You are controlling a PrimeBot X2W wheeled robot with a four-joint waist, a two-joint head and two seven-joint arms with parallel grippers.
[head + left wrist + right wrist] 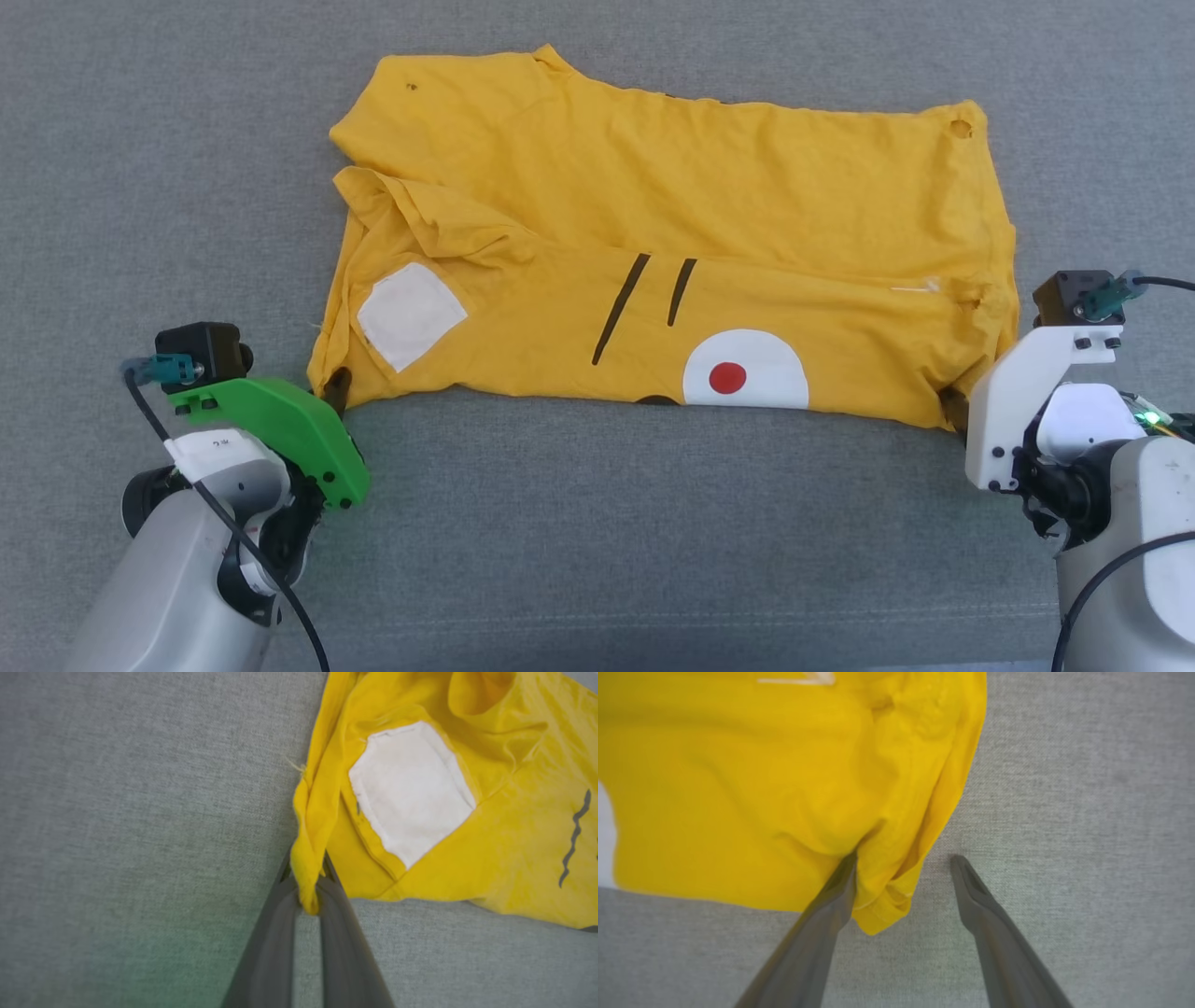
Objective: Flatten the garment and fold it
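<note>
The grey bench (597,523) has the yellow tiger T-shirt (672,215) lying half-doubled in the middle, so I'm taking both near corners to stretch it flat. My left claw (308,891) is clenched on the left corner's bunched hem; my right claw (904,857) gapes around the right corner, nothing pinched yet.

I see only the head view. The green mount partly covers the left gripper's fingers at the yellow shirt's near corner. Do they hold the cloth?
Observer: Yes. In the left wrist view the left gripper is shut on a bunched corner of the garment.
Operator: And the right one? Its white mount hides the fingers from me.
Observer: The right gripper is open; the garment's corner lies between its fingers, not pinched.
Operator: Do both fingers touch the cloth?
Observer: One tip meets the fabric's fold; the other finger stands apart on the bare grey surface.
</note>
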